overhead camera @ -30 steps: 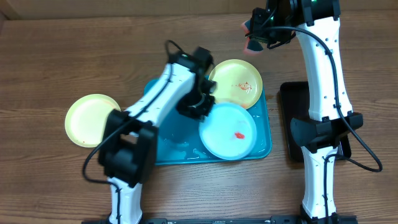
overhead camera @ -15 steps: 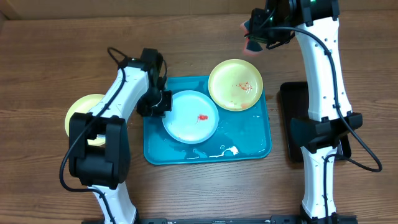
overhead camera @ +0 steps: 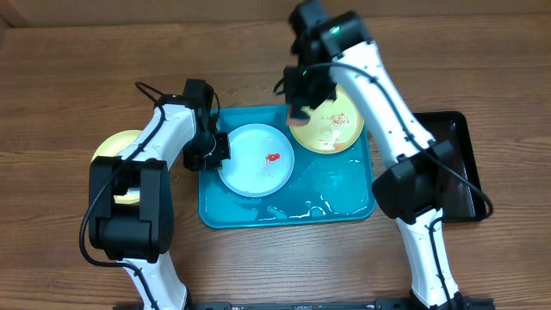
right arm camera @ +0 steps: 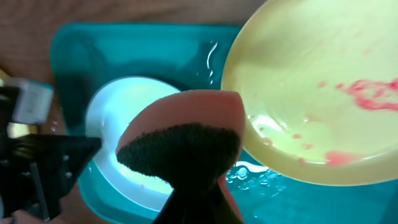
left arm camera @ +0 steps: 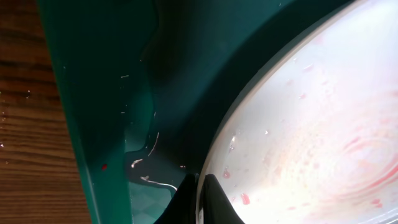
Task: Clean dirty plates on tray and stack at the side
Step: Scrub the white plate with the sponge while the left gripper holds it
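The right gripper (overhead camera: 301, 103) has swung in from behind the tray (overhead camera: 344, 205). Its fingers are clamped on a pink-and-dark sponge (right arm camera: 186, 140), which now hangs over the rim of the yellow-green plate (overhead camera: 334, 127) directly beneath them. The light-blue plate (overhead camera: 256, 161) lies just beside those fingers on the tray. The left gripper (overhead camera: 215, 155) keeps its fingers pinched on that blue plate's rim, steadying it. A third plate (overhead camera: 110, 148) sits on the tabletop partly under the left arm. Scrubbing looks about to begin, since red sauce remains on both tray plates.
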Robot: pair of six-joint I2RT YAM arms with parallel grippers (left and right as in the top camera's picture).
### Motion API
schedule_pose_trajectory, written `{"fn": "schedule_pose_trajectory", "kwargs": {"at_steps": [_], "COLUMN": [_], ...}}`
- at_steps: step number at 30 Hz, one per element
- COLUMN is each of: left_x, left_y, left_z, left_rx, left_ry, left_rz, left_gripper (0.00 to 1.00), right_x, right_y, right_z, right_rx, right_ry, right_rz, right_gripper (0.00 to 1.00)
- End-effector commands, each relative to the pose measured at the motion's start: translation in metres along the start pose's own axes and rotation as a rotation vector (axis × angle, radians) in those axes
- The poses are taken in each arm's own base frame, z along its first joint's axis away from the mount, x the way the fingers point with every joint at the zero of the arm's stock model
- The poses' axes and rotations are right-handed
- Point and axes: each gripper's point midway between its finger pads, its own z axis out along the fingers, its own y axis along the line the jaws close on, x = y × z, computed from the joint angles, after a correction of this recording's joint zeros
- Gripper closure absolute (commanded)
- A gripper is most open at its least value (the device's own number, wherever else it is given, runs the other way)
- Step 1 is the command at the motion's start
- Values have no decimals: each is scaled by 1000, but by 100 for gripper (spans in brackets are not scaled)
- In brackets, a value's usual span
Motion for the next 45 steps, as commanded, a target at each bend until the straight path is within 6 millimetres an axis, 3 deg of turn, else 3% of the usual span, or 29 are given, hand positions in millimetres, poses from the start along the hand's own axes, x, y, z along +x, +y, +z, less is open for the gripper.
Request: {"fn": "schedule_pose_trajectory", "kwargs": {"at_steps": [1, 7, 9, 18, 20, 24, 30, 34, 39, 42, 45], "left_x": [2, 0, 0, 0, 1, 0, 0, 0, -1, -1, -1], "left_y": [3, 3, 3, 3, 3, 3, 3, 3, 3, 7, 7], "left_z": [5, 6, 6, 6, 6, 6, 6, 6, 6, 6, 6], "left_rx": [-11, -9, -9, -9, -10, -12, -11, -11, -12, -33, -33], "left_ry": [-7, -16, -16, -15, -15, -16, -17, -17, -20, -24, -23], "left_rz": [-12, -10, -10, -10, -10, -10, -10, -10, -9, -11, -11], "left_gripper": [96, 96, 96, 96, 96, 96, 96, 96, 96, 96, 96], "right_x": [15, 36, 41, 54, 58, 70, 95, 109, 101, 67, 45], "right_y": [14, 21, 16, -12, -7, 34, 72, 69, 19, -15, -20], "right_z": [16, 62, 81, 129, 138, 157, 162, 160, 145, 125, 122], "right_rx": [9, 32, 40, 86, 45, -128, -211, -201, 30, 221, 259], "right_ry": [30, 88, 104, 123, 132, 178, 226, 279, 273, 150, 58], "right_rz": [-23, -27, -23, 59, 67, 45, -63, -97, -65, -71, -69], "right_gripper": [96, 96, 96, 96, 96, 96, 96, 96, 96, 96, 96]}}
